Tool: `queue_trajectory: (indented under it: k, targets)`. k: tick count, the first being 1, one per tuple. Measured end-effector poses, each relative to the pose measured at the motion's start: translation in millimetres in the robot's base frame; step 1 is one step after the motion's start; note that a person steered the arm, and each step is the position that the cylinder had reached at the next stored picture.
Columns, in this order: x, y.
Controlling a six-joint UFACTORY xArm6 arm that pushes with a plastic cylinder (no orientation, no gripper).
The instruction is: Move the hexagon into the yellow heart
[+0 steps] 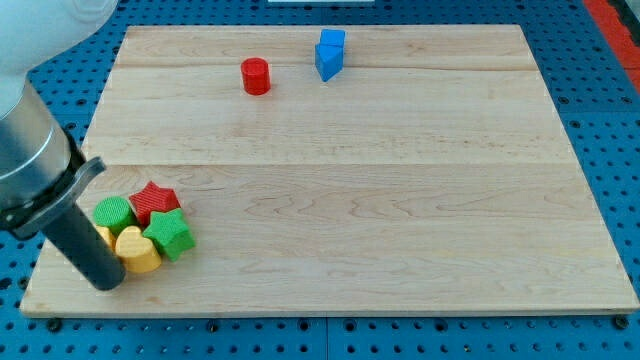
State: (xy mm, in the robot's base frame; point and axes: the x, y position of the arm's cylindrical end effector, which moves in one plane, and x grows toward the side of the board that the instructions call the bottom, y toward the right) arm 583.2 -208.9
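The yellow heart (138, 250) lies near the board's lower left corner, in a tight cluster. A yellow block (103, 236), probably the hexagon, is mostly hidden behind my rod just left of the heart and touches it. A green round block (114, 212), a red star (155, 200) and a green star (171, 234) crowd around them. My tip (107, 283) rests on the board at the cluster's lower left, right beside the heart and the hidden yellow block.
A red round block (256, 76) sits near the view's top, left of centre. Two blue blocks (330, 53) stand together just right of it. The board's left edge (40, 268) and bottom edge are close to my tip.
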Motion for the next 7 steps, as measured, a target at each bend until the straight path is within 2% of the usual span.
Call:
queue_trajectory:
  k: [2,3,4,5,7]
  targets:
    - [-9.9,11.9]
    - [12.3,16.8]
    - [19.7,-52.1]
    - [7.9,-95.7]
    - [-30.2,-35.9]
